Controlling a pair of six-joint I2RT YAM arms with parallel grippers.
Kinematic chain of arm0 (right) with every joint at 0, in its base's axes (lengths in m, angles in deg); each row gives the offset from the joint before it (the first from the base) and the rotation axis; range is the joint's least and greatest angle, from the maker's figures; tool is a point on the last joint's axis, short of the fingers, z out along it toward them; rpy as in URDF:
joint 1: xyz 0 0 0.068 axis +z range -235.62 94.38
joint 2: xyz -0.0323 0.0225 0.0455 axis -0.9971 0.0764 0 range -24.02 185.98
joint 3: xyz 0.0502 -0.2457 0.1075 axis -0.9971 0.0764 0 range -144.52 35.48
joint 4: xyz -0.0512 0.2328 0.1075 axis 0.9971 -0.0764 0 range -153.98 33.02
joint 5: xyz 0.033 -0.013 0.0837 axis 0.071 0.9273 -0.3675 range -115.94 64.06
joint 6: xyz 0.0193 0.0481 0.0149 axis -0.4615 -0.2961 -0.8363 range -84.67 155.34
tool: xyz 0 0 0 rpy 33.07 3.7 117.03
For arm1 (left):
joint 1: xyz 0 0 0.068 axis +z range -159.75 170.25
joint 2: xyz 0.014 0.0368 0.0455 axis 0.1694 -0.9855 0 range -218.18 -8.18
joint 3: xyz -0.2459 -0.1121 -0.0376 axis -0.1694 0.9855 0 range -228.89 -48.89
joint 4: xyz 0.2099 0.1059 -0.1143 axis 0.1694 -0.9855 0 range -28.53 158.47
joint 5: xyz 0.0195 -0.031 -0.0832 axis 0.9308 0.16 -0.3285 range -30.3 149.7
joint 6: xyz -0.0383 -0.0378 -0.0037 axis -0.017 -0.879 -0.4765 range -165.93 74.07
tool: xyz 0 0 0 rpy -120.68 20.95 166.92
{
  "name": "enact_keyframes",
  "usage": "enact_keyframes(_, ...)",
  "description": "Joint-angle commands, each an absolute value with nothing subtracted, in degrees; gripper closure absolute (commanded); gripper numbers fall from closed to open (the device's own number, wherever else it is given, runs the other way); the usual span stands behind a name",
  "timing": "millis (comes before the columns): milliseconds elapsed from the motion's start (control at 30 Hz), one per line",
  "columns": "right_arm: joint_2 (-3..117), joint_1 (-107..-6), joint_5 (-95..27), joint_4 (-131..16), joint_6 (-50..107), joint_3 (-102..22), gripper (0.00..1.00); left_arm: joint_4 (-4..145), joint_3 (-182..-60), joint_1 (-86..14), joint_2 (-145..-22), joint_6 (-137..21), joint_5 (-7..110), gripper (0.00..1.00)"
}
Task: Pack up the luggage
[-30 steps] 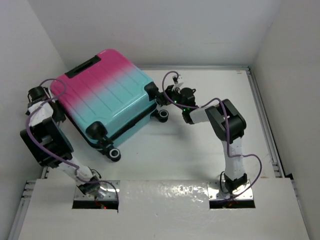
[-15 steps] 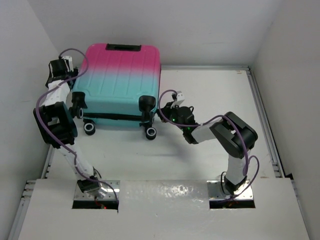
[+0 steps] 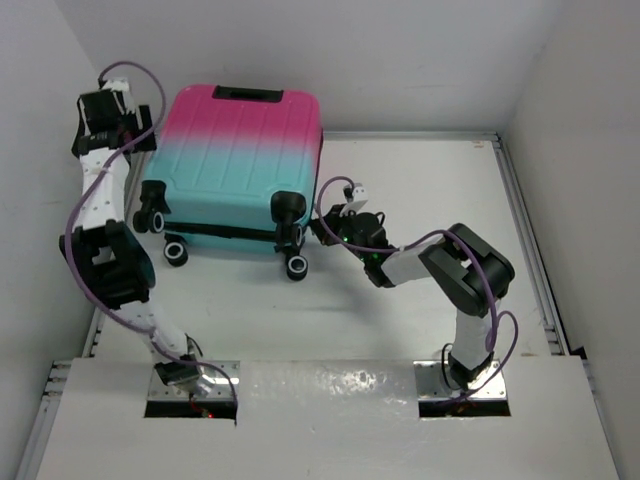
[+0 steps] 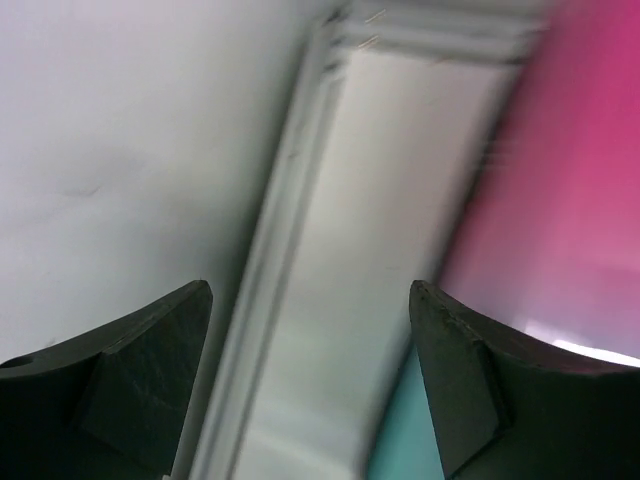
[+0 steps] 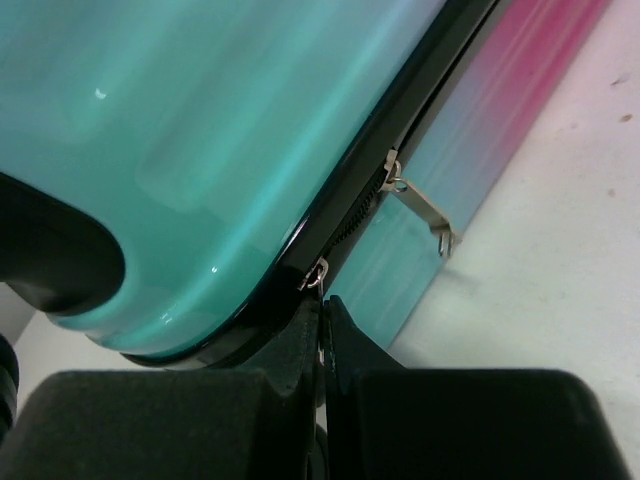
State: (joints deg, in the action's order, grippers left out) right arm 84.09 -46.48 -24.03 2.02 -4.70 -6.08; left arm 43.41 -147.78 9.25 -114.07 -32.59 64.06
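1. I am seeing the luggage (image 3: 235, 160) lying closed and flat at the far left of the tabletop (image 3: 420, 200). Its pink end and handle (image 3: 247, 94) are pointing away from the arm bases, its teal end and wheels (image 3: 297, 267) towards them.
2. The right fingers (image 5: 290, 345) are pressing together with no gap at the near right corner of the luggage. Their tips are meeting the black zipper (image 5: 360, 215) just below a small metal pull (image 5: 315, 274); I cannot tell whether they are pinching it.
3. The left fingers (image 4: 130, 380) are standing wide apart, holding nothing, beside the luggage's far left corner.
4. The right wrist view is giving me a second, longer pull (image 5: 420, 210) hanging over the lower shell, too small for the top view.
5. The left wrist view is adding bare tabletop between the fingers, with the wall (image 4: 120, 120) to one side and blurred pink shell to the other.
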Motion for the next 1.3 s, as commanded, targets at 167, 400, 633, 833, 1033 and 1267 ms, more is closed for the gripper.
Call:
enact_keyframes(167,84.5,-43.9,-33.2,-3.9,-6.4,-10.4,1.00,29.1,-163.1,-3.8,-102.2,-30.2,54.3,0.22)
enact_keyframes(400,85.0,-44.2,-28.4,-6.0,-6.5,-10.8,1.00,22.5,-148.2,-17.6,-96.9,-23.5,55.6,0.23)
enact_keyframes(633,84.2,-48.8,-24.6,-10.7,-6.8,-10.9,1.00,27.9,-129.3,-19.0,-91.6,-16.1,62.4,0.23)
enact_keyframes(833,84.3,-50.6,-22.6,-16.5,-2.0,-14.3,1.00,29.5,-123.5,-18.9,-90.5,-15.5,63.4,0.24)
enact_keyframes(1033,82.9,-53.4,-17.4,-17.9,-1.8,-13.7,1.00,30.2,-121.3,-19.0,-90.6,-15.4,64.2,0.24)
enact_keyframes(1267,86.2,-54.2,-21.5,-17.8,-0.4,-19.9,1.00,30.3,-120.9,-18.9,-90.8,-15.3,64.3,0.24)
